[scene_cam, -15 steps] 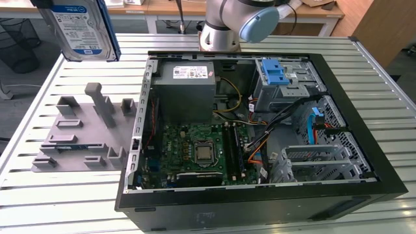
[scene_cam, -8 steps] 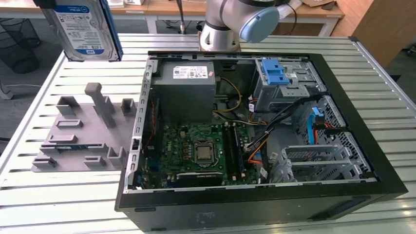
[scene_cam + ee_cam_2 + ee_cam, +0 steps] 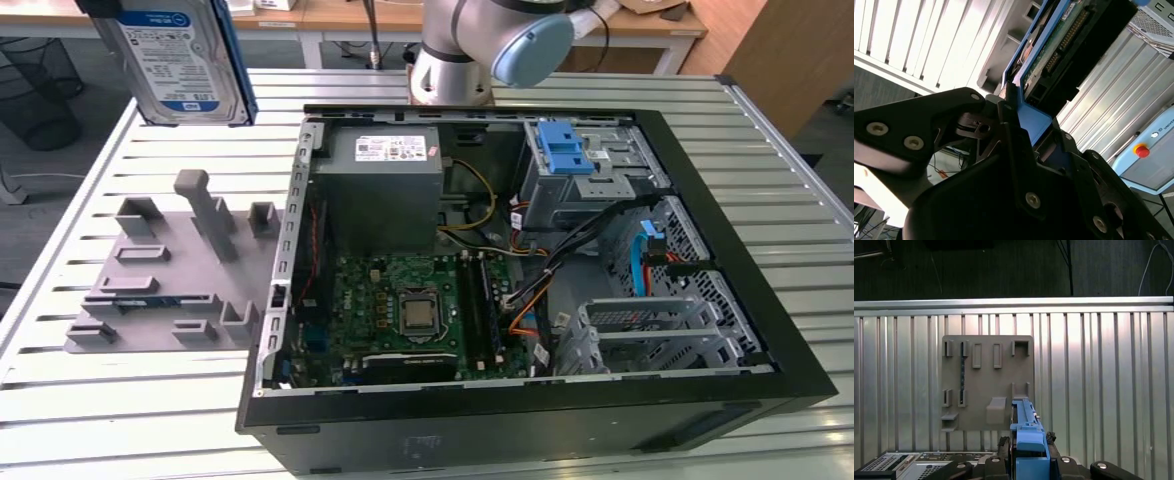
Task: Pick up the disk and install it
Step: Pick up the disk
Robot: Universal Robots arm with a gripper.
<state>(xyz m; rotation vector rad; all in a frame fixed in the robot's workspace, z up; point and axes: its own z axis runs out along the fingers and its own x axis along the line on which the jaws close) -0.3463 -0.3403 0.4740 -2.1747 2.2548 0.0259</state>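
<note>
Right now the disk (image 3: 180, 60) is hanging upright in the air at the exterior view's upper left, its white-and-blue label facing the camera, well above the slatted metal table (image 3: 120, 410). The gripper (image 3: 1026, 112) is clamping it by the blue carrier frame, and the black fingers (image 3: 1014, 145) are pressing on the two sides of this frame. Under the disk, the grey holder plate (image 3: 986, 382) is lying flat on the table, just beside the open computer case (image 3: 534, 405). Inside the case, the grey power supply (image 3: 387, 170) is sitting near the far wall, and a blue latch piece (image 3: 561, 150) is resting on the drive cage.
</note>
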